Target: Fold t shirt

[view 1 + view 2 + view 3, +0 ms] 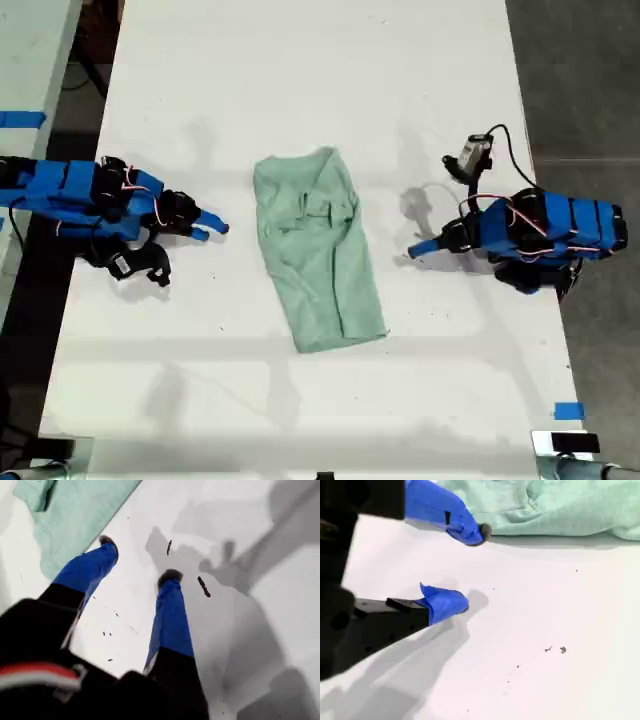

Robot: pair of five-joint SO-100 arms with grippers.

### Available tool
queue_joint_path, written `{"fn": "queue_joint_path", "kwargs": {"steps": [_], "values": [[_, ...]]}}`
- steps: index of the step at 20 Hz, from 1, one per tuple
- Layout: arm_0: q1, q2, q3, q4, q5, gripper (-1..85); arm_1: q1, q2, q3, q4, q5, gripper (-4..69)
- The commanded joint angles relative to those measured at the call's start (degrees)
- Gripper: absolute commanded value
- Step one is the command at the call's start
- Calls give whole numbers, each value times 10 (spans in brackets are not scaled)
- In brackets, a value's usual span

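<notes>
shirt (318, 250) lies flat on the white table (300, 80), between both grippers and clear of each, long axis slanting from the exterior view's upper left to lower right. my first gripper (138, 560) is spread, empty. my second gripper (470, 565) likewise, shirt just beyond its tips.

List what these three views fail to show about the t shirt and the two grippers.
- The t shirt: its underside and inner layers are hidden by its own folds in the exterior view. Both wrist views cut it off at the picture edge.
- Which arm is first: neither wrist view settles it, since both show only open jaws beside cloth.
- My first gripper: its body is blurred, too close to the camera.
- My second gripper: its base is dark and out of focus.
</notes>
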Motion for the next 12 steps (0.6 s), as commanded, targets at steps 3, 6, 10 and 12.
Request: {"fn": "queue_joint_path", "kwargs": {"steps": [3, 6, 10, 12], "values": [[-18, 84, 47, -17, 3, 148, -3, 6, -18, 1, 0, 197], [-19, 84, 43, -15, 3, 149, -4, 6, -18, 1, 0, 199], [-19, 84, 34, -9, -3, 146, -5, 4, -19, 0, -1, 201], [-9, 70, -3, -1, -11, 143, -11, -30, -47, -8, -2, 212]]}}
